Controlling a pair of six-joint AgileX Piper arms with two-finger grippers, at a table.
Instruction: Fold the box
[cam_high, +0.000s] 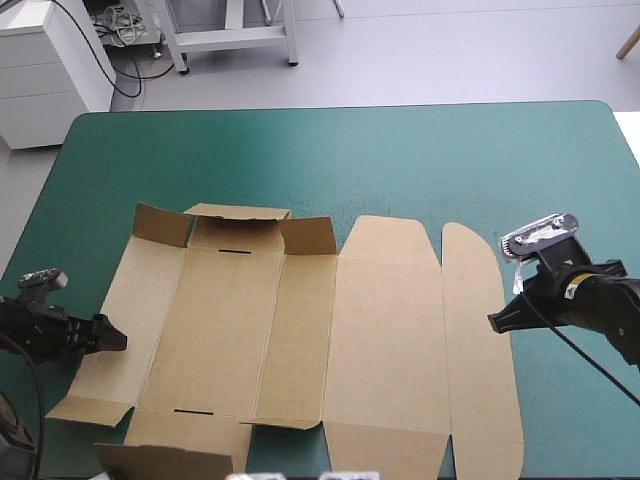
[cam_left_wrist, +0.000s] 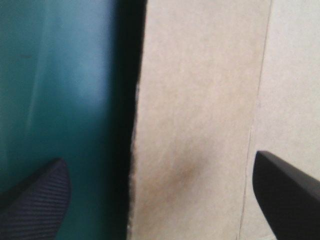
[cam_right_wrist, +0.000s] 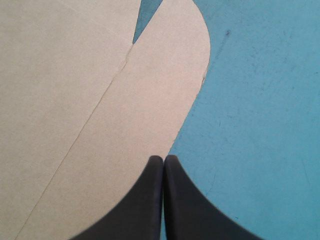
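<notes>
Spread wide, left gripper (cam_left_wrist: 159, 162) brackets the box (cam_high: 385, 330) along its left wall (cam_left_wrist: 195, 100), likely for pinching; right gripper (cam_right_wrist: 163, 159), pressed together empty, borders the flap (cam_right_wrist: 165, 90).

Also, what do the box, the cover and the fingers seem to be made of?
Box: brown board, matte, likely thin cardboard; it shows pressed fold lines and a rough cut edge.
Cover: teal-green, smooth with a soft sheen and faint scuffs, maybe vinyl or rubber; I cannot tell which.
Fingers: black, fine woven-looking texture on one, perhaps carbon fibre or patterned plastic.
</notes>
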